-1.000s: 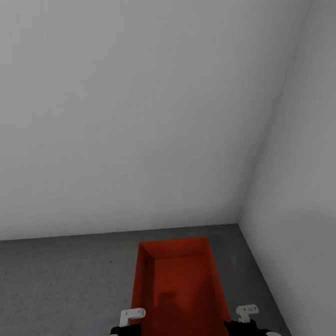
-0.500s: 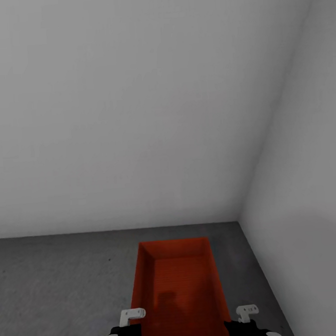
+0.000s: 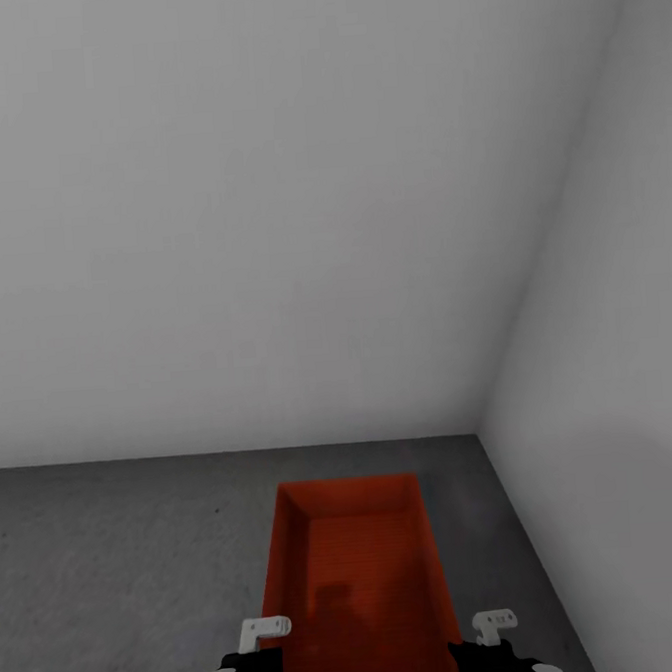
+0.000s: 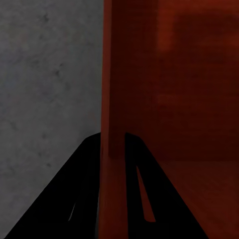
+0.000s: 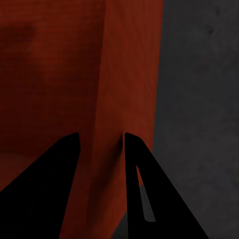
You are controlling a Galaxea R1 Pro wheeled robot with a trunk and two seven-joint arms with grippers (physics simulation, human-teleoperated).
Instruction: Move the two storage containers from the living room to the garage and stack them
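Gripping the left long wall of the orange-red storage container [image 3: 358,585], the left gripper [image 3: 260,650] shows low in the head view, and the left wrist view has its jaws set narrow, one dark finger on each face of that wall [image 4: 112,149]. The container sits open-topped between the two arms, in the corner of the garage, above the dark grey mottled floor [image 3: 111,562] and close to the pale grey walls [image 3: 267,210]; whether its base touches the floor cannot be told. On the opposite side, the right gripper [image 3: 489,638] pinches the right long wall [image 5: 117,89] in the same way, jaws narrow and astride it. No writing, label or brand mark can be read on the container, the grippers or the walls. Against the earlier head pictures, the container and both grippers sit at the same spots, while the floor's far edge lies slightly higher in the view.
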